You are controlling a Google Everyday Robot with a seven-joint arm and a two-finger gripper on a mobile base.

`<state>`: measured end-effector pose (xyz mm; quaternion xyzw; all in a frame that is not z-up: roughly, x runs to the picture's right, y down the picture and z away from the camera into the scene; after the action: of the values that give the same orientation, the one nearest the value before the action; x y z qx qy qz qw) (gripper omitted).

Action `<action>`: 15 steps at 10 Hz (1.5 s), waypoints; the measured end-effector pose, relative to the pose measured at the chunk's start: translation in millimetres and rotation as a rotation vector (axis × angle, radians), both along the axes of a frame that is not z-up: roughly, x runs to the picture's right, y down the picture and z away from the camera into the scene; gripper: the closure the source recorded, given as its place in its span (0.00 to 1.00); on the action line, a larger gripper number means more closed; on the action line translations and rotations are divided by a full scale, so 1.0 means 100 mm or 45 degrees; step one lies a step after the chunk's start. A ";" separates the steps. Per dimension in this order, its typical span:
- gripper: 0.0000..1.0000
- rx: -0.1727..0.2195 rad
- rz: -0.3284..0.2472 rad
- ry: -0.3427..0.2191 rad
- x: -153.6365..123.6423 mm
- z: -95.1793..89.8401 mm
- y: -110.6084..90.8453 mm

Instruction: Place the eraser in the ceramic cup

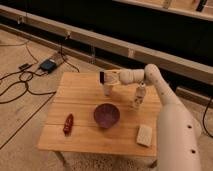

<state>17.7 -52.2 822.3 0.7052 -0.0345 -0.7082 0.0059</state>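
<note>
- The gripper (103,78) is hovering just above the ceramic cup (107,90), a bit left of its mouth; claw state cannot be told.
- A dark bit at its tip is probably the eraser (101,77).
- Risk: dropping off-centre, the eraser clipping the rim and bouncing onto the table (80,97).

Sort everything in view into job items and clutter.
Job: ceramic cup; end effector, just above the cup; eraser, not clearly discernible.
Clutter: purple bowl; red object; cream block; white bottle; floor cables.
</note>
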 end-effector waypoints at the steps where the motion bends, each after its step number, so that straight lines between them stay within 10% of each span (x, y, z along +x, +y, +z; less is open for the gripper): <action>1: 1.00 -0.006 0.002 0.008 0.01 0.01 0.00; 15: 0.96 -0.141 0.043 0.157 0.05 0.20 -0.03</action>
<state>22.4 -55.0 841.9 0.6592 -0.0615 -0.7471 0.0589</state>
